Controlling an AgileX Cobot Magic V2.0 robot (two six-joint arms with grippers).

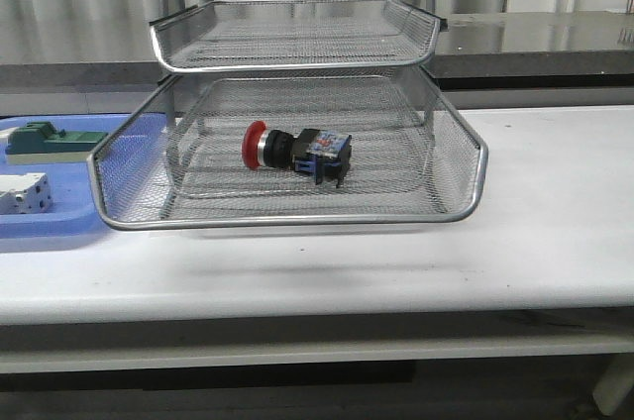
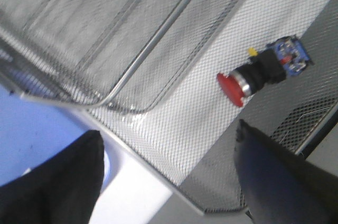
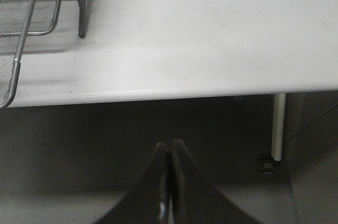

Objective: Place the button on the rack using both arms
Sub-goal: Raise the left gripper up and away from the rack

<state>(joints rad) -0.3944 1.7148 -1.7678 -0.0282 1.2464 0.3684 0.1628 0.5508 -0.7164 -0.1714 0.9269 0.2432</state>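
The button [image 1: 294, 152] lies on its side on the mesh floor of the rack's [image 1: 466, 204] lower tier, near its centre, red cap toward the blue tray [image 1: 59, 217]. Left gripper [image 2: 169, 176] hangs above the rack's left front corner, fingers spread, empty. Right gripper [image 3: 170, 182] is pressed together, empty, off the worktop's [image 3: 211, 39] front edge.
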